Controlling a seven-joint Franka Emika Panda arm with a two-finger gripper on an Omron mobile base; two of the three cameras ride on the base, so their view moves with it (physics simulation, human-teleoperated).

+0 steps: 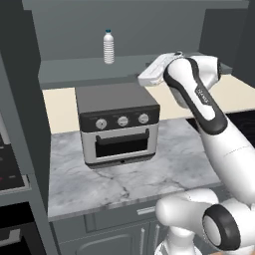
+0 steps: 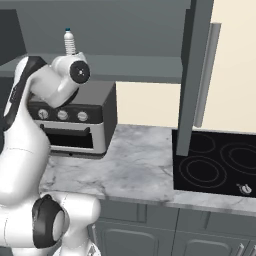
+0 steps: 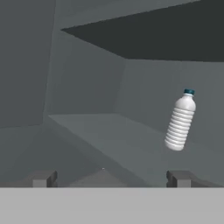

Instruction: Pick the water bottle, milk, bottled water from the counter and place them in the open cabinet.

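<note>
Bottled water (image 1: 108, 46) standing upright on the shelf of the open cabinet (image 1: 79, 69), toward the back, well off the front edge, away from both side walls. Looks tilted through the hand camera (image 3: 180, 120), but probably just the hand rolled over, since both base views show it straight up. Gripper (image 3: 111, 178) spread wide, pinching nothing, fingertips (image 3: 43, 178) apart at the bottom of the hand view, aimed into the recess with the bottle off to one side and clear of both tips. Reads like a drop-off just finished: bottle set deep enough not to tip out, room left beside it for the other two.

Arm (image 1: 199, 99) reaching up over the toaster oven (image 1: 118, 122), which sits on the marble counter (image 1: 144, 174) right under the shelf, so extra height needed to clear its top. Stovetop (image 2: 215, 165) at the counter's right end. No orange bottle or milk carton spotted on the visible stretch of counter, so can't say where those are; likely next job is backing out of the recess and going after them.
</note>
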